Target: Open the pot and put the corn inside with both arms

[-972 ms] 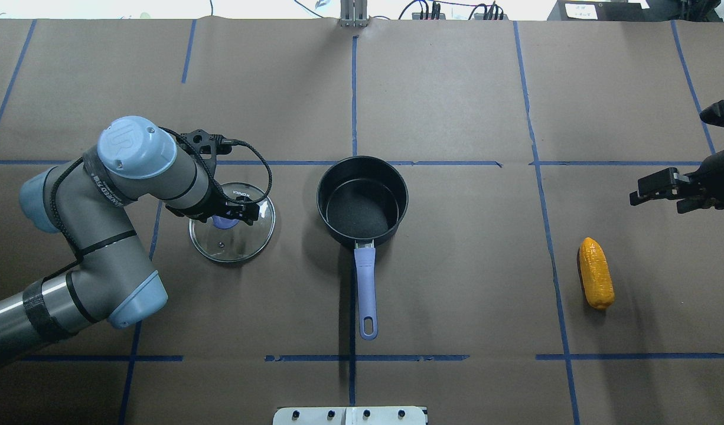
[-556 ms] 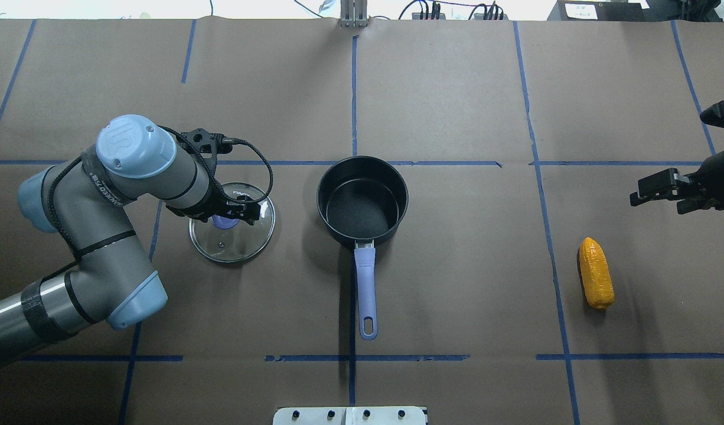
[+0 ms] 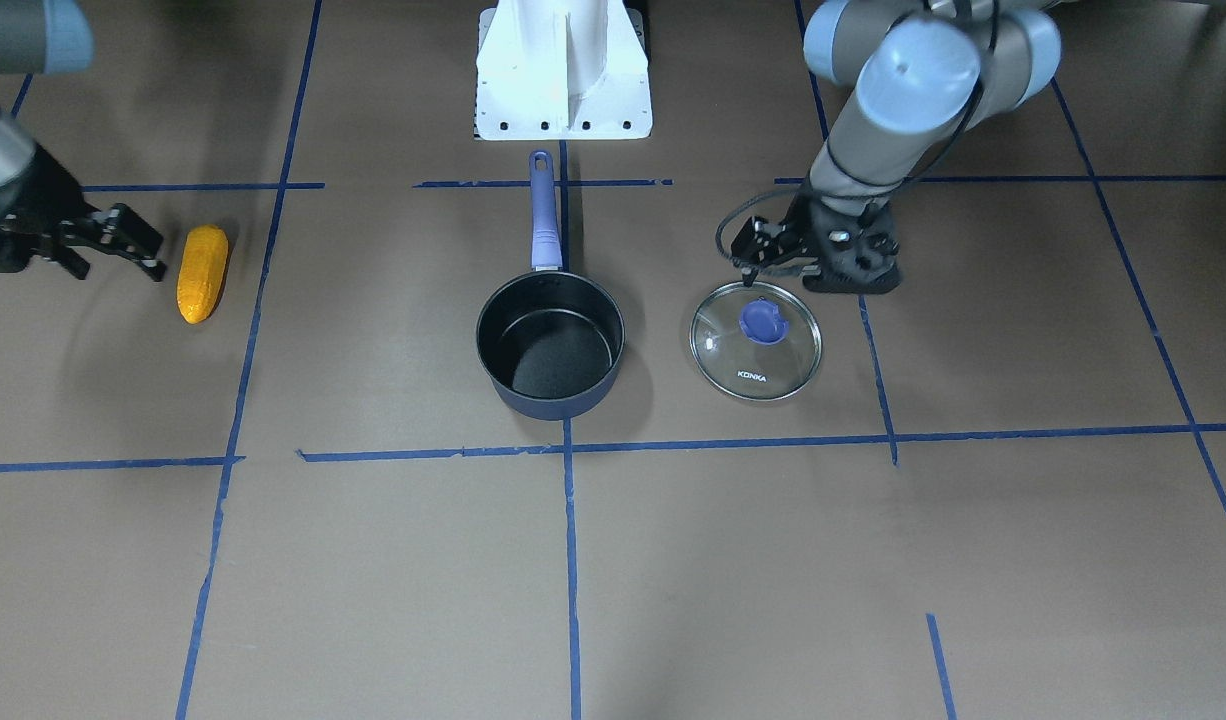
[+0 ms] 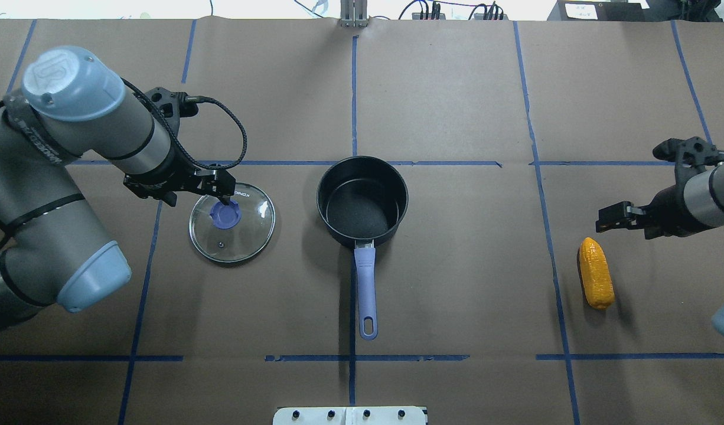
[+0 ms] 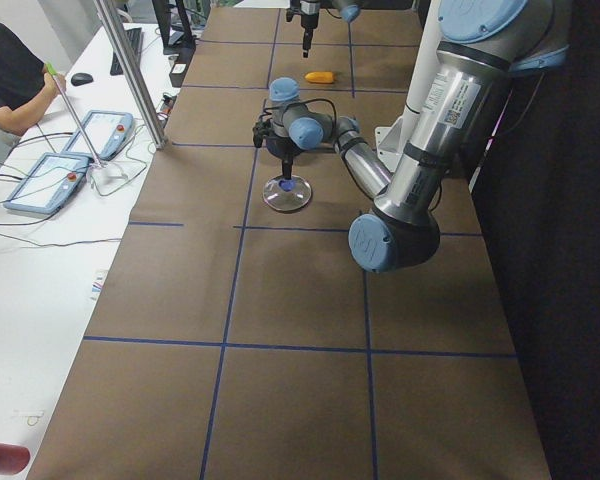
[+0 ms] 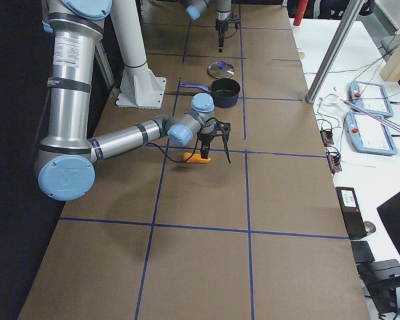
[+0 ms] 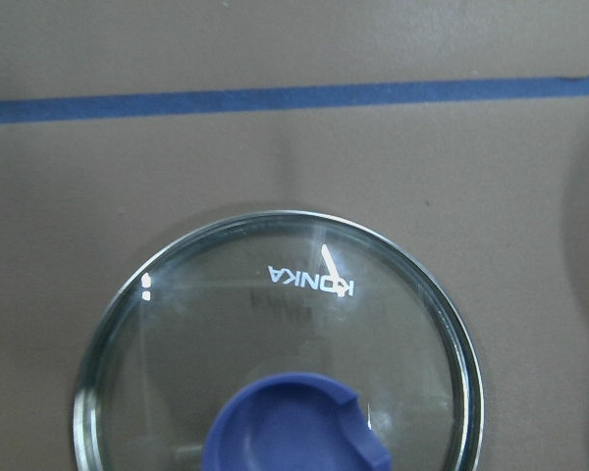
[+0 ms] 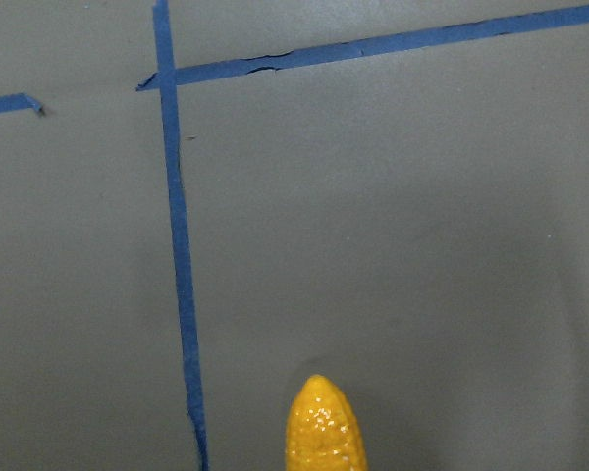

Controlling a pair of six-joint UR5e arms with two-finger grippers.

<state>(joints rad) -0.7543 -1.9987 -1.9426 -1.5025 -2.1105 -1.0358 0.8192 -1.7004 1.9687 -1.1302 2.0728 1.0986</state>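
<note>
Glass lid (image 4: 244, 233) is laid left of centre, so the pot (image 4: 320, 199) is bared for the corn (image 4: 596, 273) at right. The right gripper (image 4: 605, 218) is spread, empty, just above it. The left gripper (image 4: 221, 190) is held over the lid, and it is open wide.

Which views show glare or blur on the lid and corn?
Left wrist view: the lid is sharp, lettering readable, with small white glints on the glass. Right wrist view: the corn tip is in focus, evenly lit, no glare. Overhead view: the top strip is blown out white.
</note>
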